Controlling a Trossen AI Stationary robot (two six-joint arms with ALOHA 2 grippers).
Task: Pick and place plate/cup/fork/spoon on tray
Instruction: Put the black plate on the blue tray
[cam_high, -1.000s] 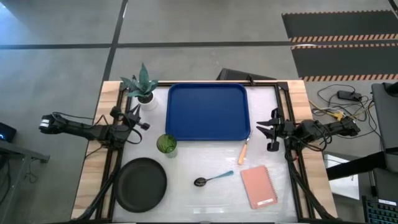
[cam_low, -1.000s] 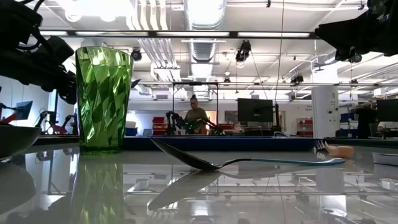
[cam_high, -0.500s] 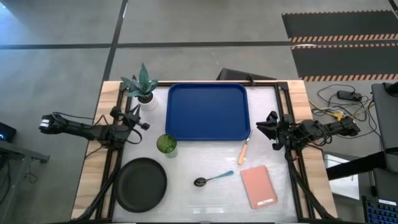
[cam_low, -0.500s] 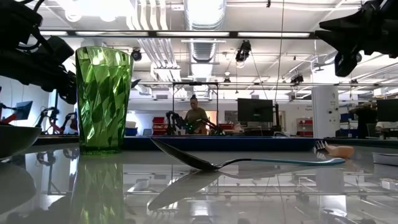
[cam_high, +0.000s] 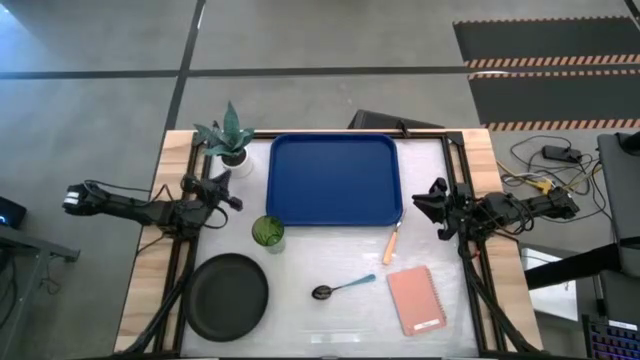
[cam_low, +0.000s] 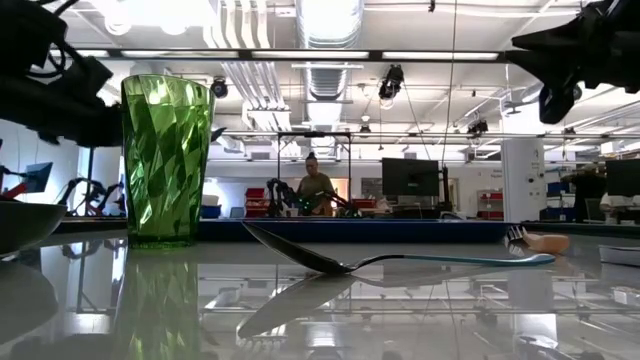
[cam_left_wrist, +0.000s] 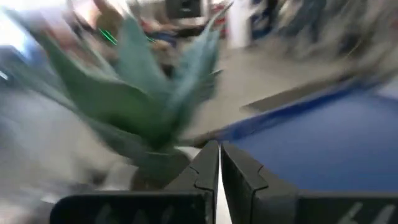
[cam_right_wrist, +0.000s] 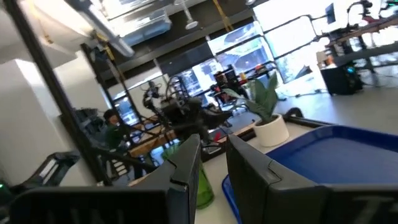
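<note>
The blue tray (cam_high: 334, 180) lies at the table's far middle. The black plate (cam_high: 228, 296) rests flat at the near left. The green cup (cam_high: 267, 232) stands upright by the tray's near left corner. The orange-handled fork (cam_high: 392, 243) lies off the tray's near right corner. The blue-handled spoon (cam_high: 342, 288) lies flat nearer the front, between the plate and the notebook. My left gripper (cam_high: 228, 196) is shut and empty above the table, left of the tray and between the plant and the cup. My right gripper (cam_high: 420, 208) is slightly open and empty, right of the tray and above the fork.
A white pot with a green plant (cam_high: 228, 140) stands at the far left, close to my left gripper. A pink notebook (cam_high: 416, 299) lies at the near right. Black frame rails run along the table's left and right sides.
My left gripper has swung toward the plant at the far edge. My right gripper has turned about its own axis beside the tray's right edge. Plate, cup, fork and spoon have stayed in place.
</note>
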